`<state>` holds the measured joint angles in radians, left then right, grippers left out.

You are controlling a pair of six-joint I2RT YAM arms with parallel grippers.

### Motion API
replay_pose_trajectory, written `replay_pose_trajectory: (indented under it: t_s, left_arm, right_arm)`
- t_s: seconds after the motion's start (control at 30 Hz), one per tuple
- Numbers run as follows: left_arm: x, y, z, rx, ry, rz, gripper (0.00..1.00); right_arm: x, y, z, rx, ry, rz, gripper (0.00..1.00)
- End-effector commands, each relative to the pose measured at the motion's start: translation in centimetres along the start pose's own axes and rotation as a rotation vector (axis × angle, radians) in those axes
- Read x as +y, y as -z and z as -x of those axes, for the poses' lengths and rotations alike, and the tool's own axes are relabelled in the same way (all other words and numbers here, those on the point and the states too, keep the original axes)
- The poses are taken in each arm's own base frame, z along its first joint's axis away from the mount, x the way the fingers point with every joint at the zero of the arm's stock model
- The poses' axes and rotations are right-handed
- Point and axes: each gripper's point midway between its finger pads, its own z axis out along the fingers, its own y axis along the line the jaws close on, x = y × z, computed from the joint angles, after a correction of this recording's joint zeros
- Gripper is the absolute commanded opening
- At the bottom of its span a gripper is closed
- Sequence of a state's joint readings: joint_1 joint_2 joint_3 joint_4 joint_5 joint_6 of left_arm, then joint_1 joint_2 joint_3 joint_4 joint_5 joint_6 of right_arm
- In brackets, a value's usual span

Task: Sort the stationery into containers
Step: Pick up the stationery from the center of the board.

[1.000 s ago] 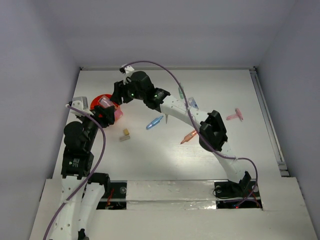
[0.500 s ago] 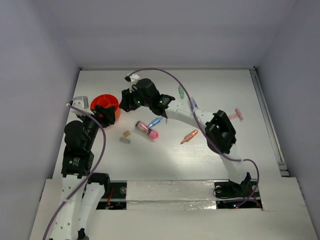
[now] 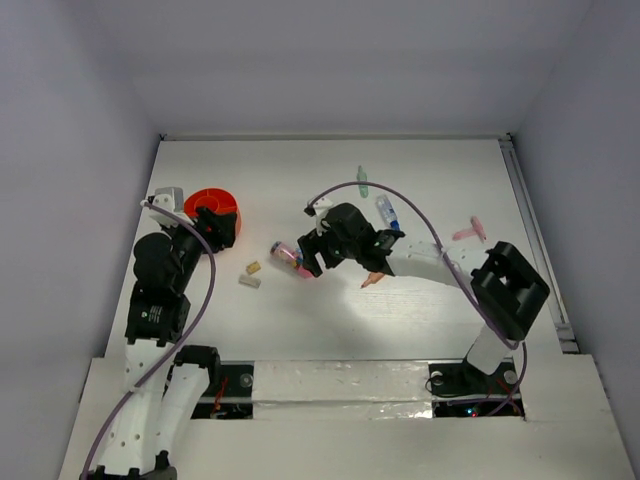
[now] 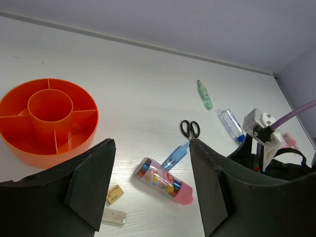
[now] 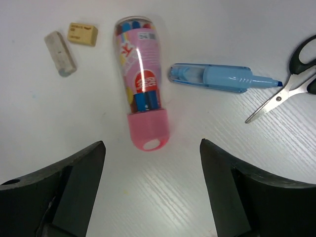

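The cup [image 4: 47, 153] sits ahead and left of the left fingers [image 4: 89, 187], which are spread and empty. The tube [image 5: 143, 84] lies flat on the counter [image 5: 173, 187], just ahead of the gap between the spread, empty right fingers [image 5: 74, 187]. It looks light, hard and smooth, so it may roll; pinch its middle. The right arm [image 3: 430, 262] reaches low over it.

Bare table [image 5: 163, 197] is lying open along both long sides of the pink tube [image 5: 143, 98], between the spread fingers of the right hand [image 5: 151, 148]. The light blue marker [image 5: 217, 78] is crowding one side, scissors [image 5: 291, 84] beyond it; a beige eraser [image 5: 82, 33] and grey piece [image 5: 60, 47] are sitting near the other.
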<state>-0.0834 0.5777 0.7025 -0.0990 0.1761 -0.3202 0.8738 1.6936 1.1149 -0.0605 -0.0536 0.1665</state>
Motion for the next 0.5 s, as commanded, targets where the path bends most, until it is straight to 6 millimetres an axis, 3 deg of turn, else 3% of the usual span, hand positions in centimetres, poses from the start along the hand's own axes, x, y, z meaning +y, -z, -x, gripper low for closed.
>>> replay_pose_trajectory:
  t_s: [0.0,0.3,0.47]
  left_arm:
    - [-1.1,0.0,1.9,-0.056,-0.004,-0.041,0.58]
    - [-1.4,-0.5,1.2,-0.023,0.008,-0.068,0.57]
    - [-1.5,-0.6,0.9,-0.013,0.009,-0.075,0.57]
  right_arm:
    - [0.2,-0.7,-0.2,-0.003,0.051,0.057,0.83]
    - [2.2,-3.6,-2.6,0.038,0.046,0.207,0.79]
    - [2.7,-3.7,-3.4,0.031,0.019,0.235,0.79]
